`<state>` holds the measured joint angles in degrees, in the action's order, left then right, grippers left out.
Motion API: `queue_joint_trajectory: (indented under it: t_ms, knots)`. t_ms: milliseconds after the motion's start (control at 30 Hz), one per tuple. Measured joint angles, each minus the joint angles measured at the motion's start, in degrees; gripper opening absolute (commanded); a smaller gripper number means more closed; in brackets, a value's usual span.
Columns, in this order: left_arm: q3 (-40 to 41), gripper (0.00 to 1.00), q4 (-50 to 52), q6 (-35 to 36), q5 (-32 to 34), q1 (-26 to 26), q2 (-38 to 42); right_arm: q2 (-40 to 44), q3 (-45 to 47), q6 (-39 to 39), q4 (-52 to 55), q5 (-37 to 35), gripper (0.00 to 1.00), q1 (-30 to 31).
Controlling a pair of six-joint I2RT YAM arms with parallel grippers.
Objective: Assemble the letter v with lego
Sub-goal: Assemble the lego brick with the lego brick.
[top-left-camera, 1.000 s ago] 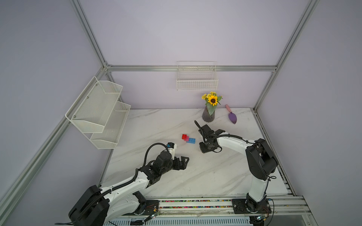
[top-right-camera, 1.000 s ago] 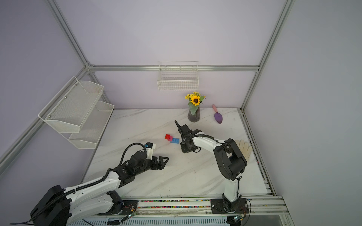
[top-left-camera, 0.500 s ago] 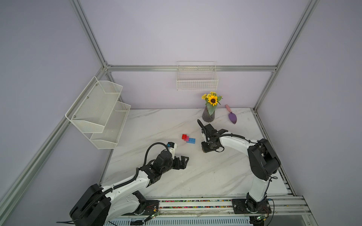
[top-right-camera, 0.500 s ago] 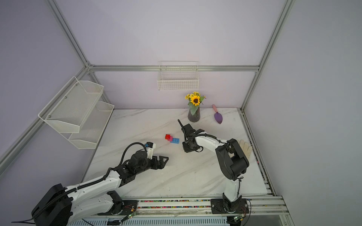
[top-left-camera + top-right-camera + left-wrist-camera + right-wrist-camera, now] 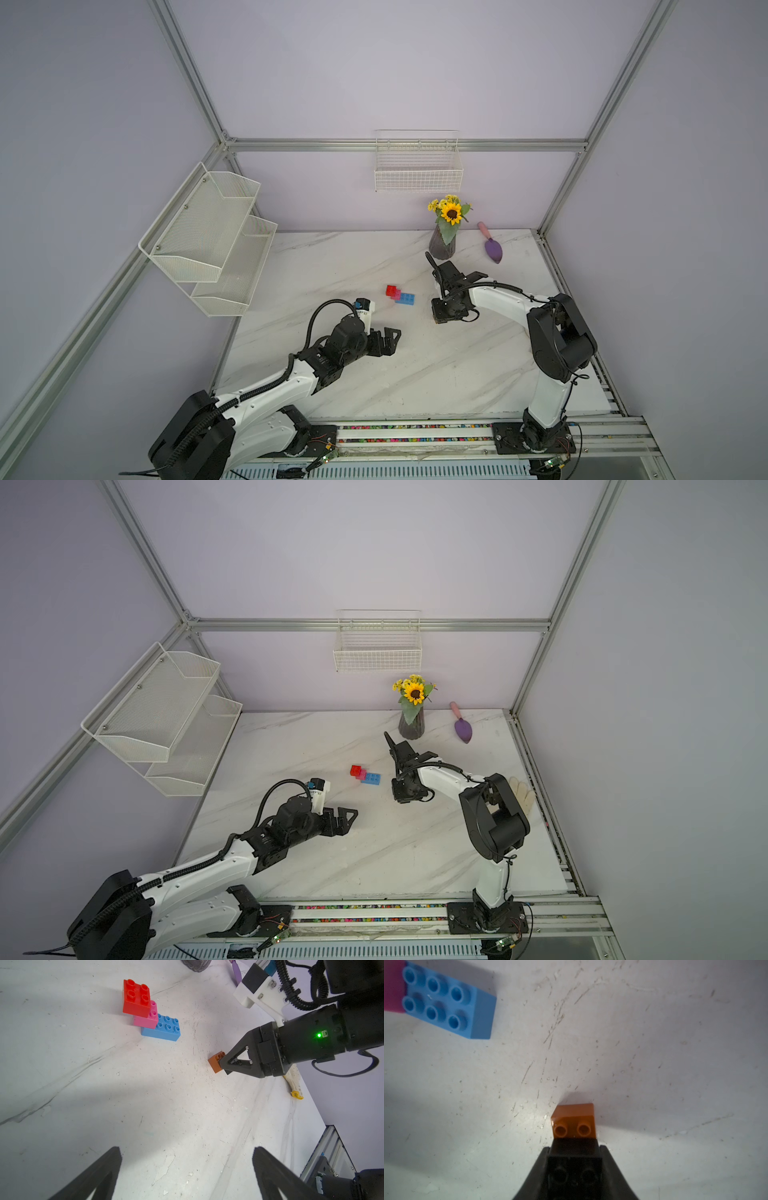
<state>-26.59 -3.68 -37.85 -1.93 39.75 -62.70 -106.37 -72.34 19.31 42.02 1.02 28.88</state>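
- My left gripper [image 5: 388, 338] sits nearest my bases, low over the marble table [image 5: 415, 374]. Its jaws are spread wide with nothing between them, and in the left wrist view the two fingers [image 5: 93, 1178] frame only bare tabletop.
- Further out and to its right, my right gripper [image 5: 574, 1151] points down at the table with its jaws closed on the black brick [image 5: 574, 1167].
- The orange brick [image 5: 574, 1122] is joined to the black brick and juts out one step past my fingertips. The left wrist view shows it right at the tip of the gripper [image 5: 224, 1064], very low over the table. I cannot tell whether it touches the surface.
- Just beyond, toward the middle of the table, the blue brick [image 5: 405, 299] lies flat, well apart from the orange brick [image 5: 216, 1061].
- The pink brick [image 5: 148, 1019] sits on the blue brick's far end, away from my right gripper. The red brick [image 5: 136, 997] sits one step further out on the pink brick, so the three climb like stairs.
- Near the back wall stand a dark vase [image 5: 442, 245] of sunflowers and, beside it, a purple trowel [image 5: 492, 249] lying on the table.
- A white wire basket [image 5: 417, 166] hangs on the back wall.
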Motion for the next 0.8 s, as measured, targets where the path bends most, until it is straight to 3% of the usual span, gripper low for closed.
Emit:
queue_joint_trajectory:
  t_ms: [800]
  knots:
    - [0.0,1.0,0.0,0.0,-0.9,-0.4,-1.5,-0.7,0.6,-2.1,2.6,1.3,0.12,0.8]
